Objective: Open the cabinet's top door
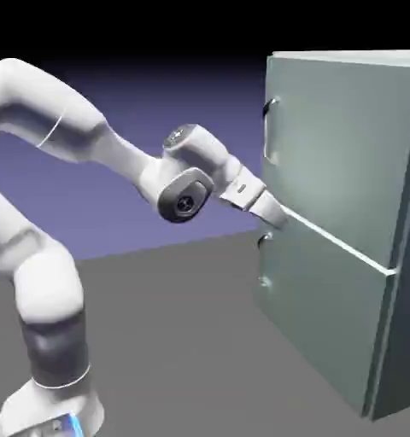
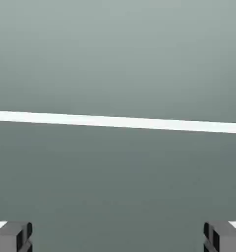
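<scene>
I have the arm reaching down at a slant toward the cabinet (image 1: pixel 345 213), which stands on the floor at the right of the exterior view and rises above the arm. The gripper (image 1: pixel 272 213) sits close against the cabinet's front corner, at the height of the pale seam (image 2: pixel 118 121) that divides the two doors. Its jaws are spread wide and hold nothing: in the hand view the two fingertips (image 2: pixel 12 237) show far apart at the bottom corners, with only flat grey-green panel and the seam between them. The top door (image 1: pixel 336 145) is shut, flush with the cabinet front. Its handle (image 1: pixel 268 130) is a slim silvery bar running vertically near the door's left edge in the exterior view, and it lies clearly above the gripper, outside the hand view altogether. A second, smaller handle (image 1: pixel 264 241) sits just below the seam on the lower door. In my judgement the hand is aimed too low; it must rise along the door edge before it can close across the upright bar.
</scene>
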`<state>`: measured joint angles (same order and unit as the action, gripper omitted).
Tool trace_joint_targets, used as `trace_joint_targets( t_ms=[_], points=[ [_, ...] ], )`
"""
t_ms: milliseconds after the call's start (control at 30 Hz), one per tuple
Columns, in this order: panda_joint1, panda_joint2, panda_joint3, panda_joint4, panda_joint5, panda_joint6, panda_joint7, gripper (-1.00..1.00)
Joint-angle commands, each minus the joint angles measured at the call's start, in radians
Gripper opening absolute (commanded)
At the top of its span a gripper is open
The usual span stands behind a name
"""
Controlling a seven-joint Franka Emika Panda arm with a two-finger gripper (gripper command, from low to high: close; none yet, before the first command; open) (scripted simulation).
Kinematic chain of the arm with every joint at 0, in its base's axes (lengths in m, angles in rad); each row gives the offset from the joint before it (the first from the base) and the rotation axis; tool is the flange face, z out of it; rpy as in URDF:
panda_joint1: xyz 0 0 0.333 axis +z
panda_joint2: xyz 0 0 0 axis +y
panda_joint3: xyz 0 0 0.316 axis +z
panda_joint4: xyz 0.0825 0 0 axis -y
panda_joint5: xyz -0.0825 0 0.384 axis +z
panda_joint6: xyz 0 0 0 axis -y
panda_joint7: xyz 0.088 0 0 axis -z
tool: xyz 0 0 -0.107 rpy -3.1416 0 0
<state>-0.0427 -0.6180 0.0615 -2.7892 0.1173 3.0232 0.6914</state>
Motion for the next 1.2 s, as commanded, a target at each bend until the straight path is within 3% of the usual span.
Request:
trace_joint_targets(
  t_ms=[0,1167],
  points=[
    [-0.020,-0.018,0.023,0.008,0.044,-0.005,-0.018,0.00],
    [-0.730,-0.641,0.821,0.278,1.566,-0.184,-0.662,0.00]
  ],
)
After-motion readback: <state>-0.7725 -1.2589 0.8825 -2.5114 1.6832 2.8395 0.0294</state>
